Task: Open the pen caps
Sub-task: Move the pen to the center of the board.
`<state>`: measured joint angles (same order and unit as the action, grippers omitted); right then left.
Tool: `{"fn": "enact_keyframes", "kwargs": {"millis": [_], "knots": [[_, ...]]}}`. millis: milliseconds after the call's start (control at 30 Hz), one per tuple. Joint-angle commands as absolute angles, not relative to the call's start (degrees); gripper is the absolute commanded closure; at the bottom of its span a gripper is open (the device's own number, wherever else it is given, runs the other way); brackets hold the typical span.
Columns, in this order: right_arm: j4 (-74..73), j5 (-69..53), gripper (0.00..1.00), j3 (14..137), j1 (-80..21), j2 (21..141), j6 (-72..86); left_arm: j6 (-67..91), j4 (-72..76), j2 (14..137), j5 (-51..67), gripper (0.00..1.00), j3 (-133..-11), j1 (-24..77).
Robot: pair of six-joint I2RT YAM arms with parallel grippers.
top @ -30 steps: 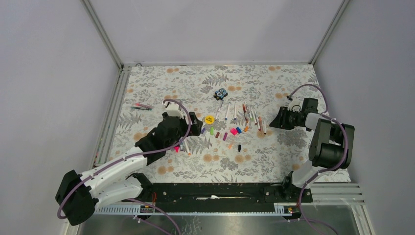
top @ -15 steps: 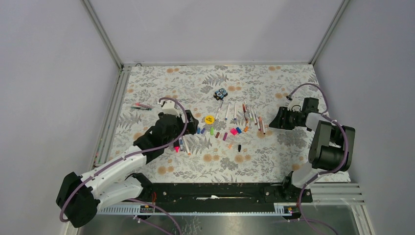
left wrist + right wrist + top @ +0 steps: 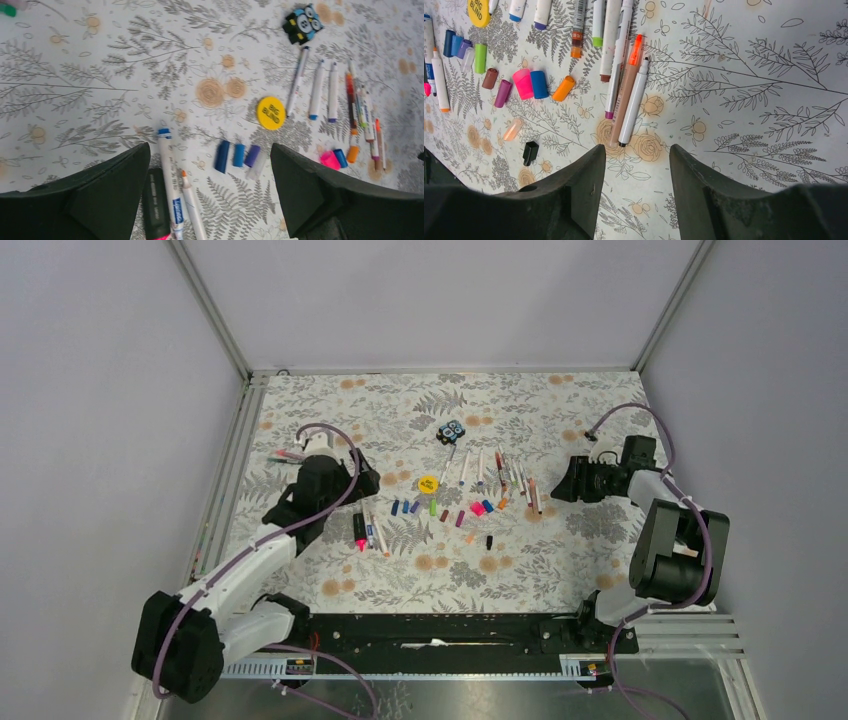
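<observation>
On surface (image 3: 560,420), pens (image 3: 633,102) likely light, slick: pinch barrel, pull pen caps (image 3: 539,84) endwise. Left jaws wide, right jaws half-open, both empty.

I see the small plastic pen caps (image 3: 523,82) lying loose on the floral counter (image 3: 749,60) in a scattered band: pink, blue, orange, green, brown and purple, with a black cap (image 3: 530,152) apart, nearer me. Just beyond them the thin white-barrelled marker pens (image 3: 634,102) lie flat, side by side in a rough row, several tips bare. On my left a white pen with a blue end (image 3: 167,165), a white pen with an orange tip (image 3: 192,210) and a thicker black-and-pink highlighter (image 3: 156,200) lie close together.
</observation>
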<state>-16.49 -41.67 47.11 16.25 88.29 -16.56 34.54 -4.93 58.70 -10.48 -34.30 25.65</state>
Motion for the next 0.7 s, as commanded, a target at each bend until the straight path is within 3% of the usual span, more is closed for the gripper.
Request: {"fn": "enact_keyframes", "kwargs": {"millis": [0, 267, 467, 667], "knots": [[-18.8, -43.2, 0.43, 49.7, 16.4, 85.2, -19.5, 34.8, -4.4, 62.4, -4.9, 0.01, -38.2, 18.8], [-19.6, -43.5, 0.42, 49.8, 16.4, 82.0, -20.5, 41.6, -10.3, 79.2, 4.6, 0.01, -48.2, 2.3], [-19.7, -44.0, 0.42, 49.5, 16.5, 80.5, -20.9, 45.3, -33.9, 98.7, -6.0, 0.02, -69.3, -2.2], [-20.2, -44.9, 0.42, 49.7, 16.5, 80.1, -21.2, 46.0, -37.9, 103.3, -12.5, 0.06, -78.4, -3.3]]}}
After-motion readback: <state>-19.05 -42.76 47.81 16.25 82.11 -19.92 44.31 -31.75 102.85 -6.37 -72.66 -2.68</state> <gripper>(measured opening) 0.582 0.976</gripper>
